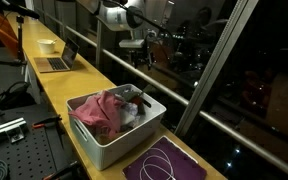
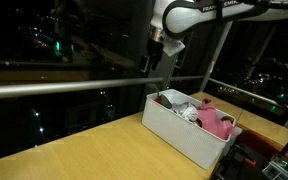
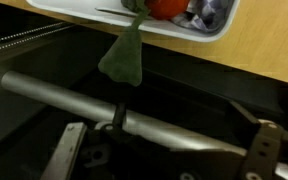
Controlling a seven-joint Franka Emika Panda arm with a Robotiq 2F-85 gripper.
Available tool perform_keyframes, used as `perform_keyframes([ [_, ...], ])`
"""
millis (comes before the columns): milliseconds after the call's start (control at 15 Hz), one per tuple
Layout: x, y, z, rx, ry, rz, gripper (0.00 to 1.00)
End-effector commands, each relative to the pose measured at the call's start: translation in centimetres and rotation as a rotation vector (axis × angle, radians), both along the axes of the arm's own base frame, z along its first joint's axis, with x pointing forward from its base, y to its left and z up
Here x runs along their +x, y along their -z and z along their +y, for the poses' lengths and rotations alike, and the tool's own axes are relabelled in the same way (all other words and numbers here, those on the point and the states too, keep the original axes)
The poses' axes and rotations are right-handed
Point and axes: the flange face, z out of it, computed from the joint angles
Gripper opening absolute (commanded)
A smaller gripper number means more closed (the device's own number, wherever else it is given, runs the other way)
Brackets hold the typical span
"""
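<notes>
- Hand (image 3: pixel 166 142): fingers spread wide with nothing between them. In the wrist view the two fingers sit low in the frame, left and right, with only dark space and a metal rail (image 3: pixel 44 92) between them.
- In both exterior views the hand (image 1: pixel 134 45) (image 2: pixel 154 62) hangs from the arm in the upper middle of the frame. It is out past the window end of the bin and well clear of its rim, touching nothing.
- Nearest thing: a green cloth (image 3: pixel 124 58), top centre of the wrist view. It sticks up out of the white bin (image 3: pixel 174 33) and leans out over the rim toward the rail. It appears to be held up from inside the bin.
- Just behind it inside the bin is a red thing (image 3: pixel 164 8), too cropped to name.
- Bin (image 1: pixel 124 140) (image 2: pixel 179 128) stands on the tabletop near the window side. It is heaped with loose laundry, and a pink cloth (image 1: pixel 96 112) (image 2: pixel 217 122) is bunched at the end away from the hand.
- Further out: a purple mat (image 1: pixel 169 162) at lower right and a laptop (image 1: pixel 59 58) at upper left, both well apart from the hand.
</notes>
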Motion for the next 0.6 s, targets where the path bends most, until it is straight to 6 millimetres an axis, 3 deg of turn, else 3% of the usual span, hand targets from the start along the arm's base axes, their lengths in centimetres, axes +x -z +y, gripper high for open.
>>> perform_keyframes([
  [0, 1.4, 2.5, -0.5, 0.034, 0.005, 0.057, 1.0],
  [200, 1.7, 3.8, -1.0, 0.051, 0.034, 0.099, 1.0],
  [533, 1.4, 3.0, -1.8, 0.084, 0.081, 0.161, 1.0],
])
